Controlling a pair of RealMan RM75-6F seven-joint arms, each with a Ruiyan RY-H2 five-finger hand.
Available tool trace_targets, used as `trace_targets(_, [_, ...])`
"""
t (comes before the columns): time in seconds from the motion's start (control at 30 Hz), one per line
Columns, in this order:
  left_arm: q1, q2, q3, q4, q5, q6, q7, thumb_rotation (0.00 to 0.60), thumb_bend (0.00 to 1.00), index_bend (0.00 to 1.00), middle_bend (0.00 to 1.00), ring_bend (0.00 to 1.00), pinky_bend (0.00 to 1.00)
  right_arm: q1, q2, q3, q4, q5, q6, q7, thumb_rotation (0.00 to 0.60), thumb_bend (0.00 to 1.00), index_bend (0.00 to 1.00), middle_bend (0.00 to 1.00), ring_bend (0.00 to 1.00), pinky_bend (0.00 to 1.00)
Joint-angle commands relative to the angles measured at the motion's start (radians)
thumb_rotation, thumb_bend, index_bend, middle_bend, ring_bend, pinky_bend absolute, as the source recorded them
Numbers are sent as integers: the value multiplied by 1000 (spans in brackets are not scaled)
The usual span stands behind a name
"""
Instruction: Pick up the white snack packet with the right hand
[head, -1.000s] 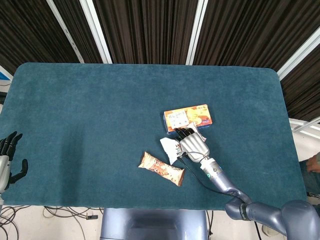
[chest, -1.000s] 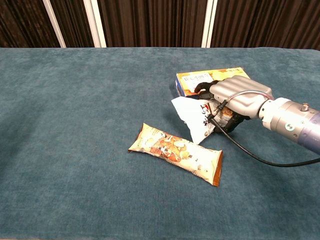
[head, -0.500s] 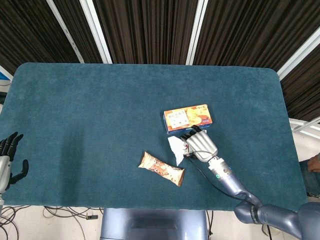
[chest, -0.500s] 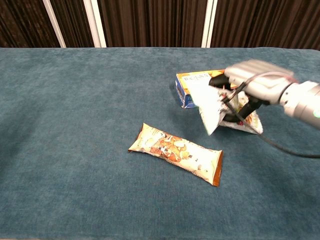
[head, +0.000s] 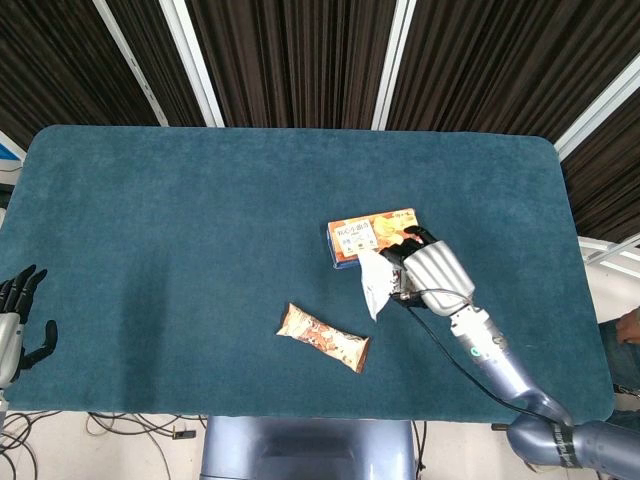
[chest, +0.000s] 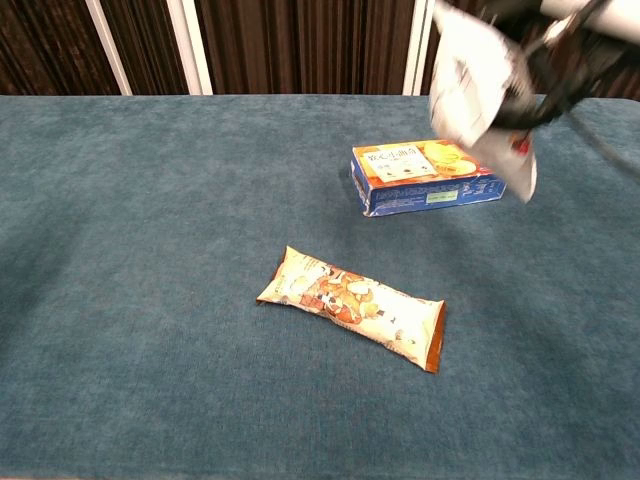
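Right hand (head: 432, 272) grasping white snack packet (chest: 478, 92), raised clear of table (head: 180, 230) at upper right of chest view, above biscuit box (chest: 425, 176). Left hand (head: 14, 322) unclenched, idle, lower left.

Print is showing on the blue and orange cardboard box (chest: 427, 177) right of centre in the chest view, in East Asian characters too small to be read. The brown foil snack bar (chest: 352, 308) and the crumpled white snack packet (chest: 478, 95) are also showing print, none of it legible.
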Motion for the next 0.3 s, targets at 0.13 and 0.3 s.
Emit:
trace_targets(0.13, [0,-1,0,1,1,1,2,600,546,28,0,7,23,-34,125,51,-130,4,47,101,600,294,451,521,457,242])
trace_targets(0.3, [0,-2,0,-1,1,1,5,600,546,28,0,7,23,-54,194,73,-187,-1,70,181,600,292,450,521,457,242])
